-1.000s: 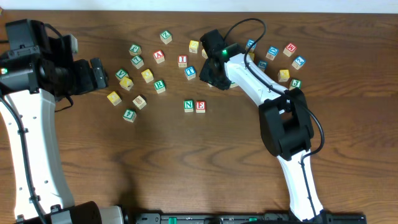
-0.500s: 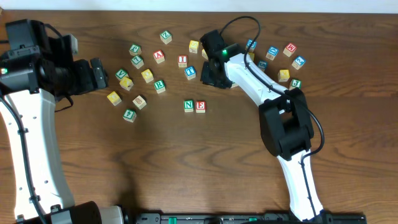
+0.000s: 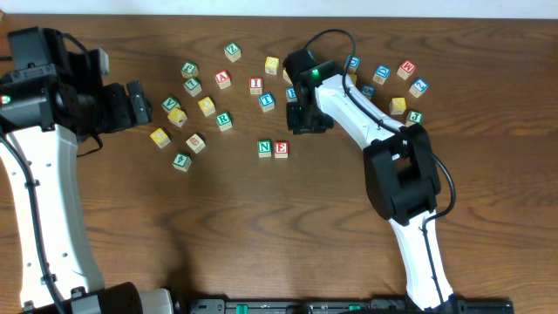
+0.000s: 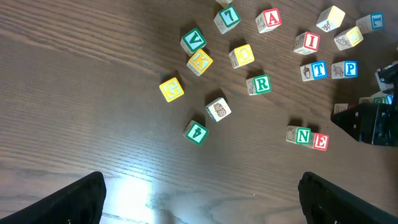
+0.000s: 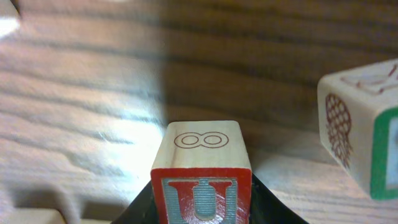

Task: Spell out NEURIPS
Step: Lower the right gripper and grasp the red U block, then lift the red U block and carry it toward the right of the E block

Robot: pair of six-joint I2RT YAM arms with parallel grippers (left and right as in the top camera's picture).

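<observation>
A red-framed U cube [image 5: 202, 163] sits between the black jaws of my right gripper [image 3: 305, 119], which is shut on it just behind and right of the row. On the table the green N cube [image 3: 265, 148] and red E cube [image 3: 281, 148] stand side by side, with a small gap between them. The green R cube [image 4: 259, 84], red I cube [image 4: 308, 42] and blue P cube [image 4: 350, 69] lie loose further back. My left gripper [image 3: 138, 103] hangs open at the far left, with nothing between its fingers [image 4: 81, 196].
Loose cubes with other letters are scattered left of the row, among them a yellow cube [image 3: 159, 137] and a green 4 cube [image 4: 196, 132]. More cubes lie at the back right [image 3: 405, 68]. A green-framed cube [image 5: 364, 140] stands close to the right of the U cube.
My right gripper has closed on the U cube and shifted toward the front, nearer the E cube. The left arm has not moved.
</observation>
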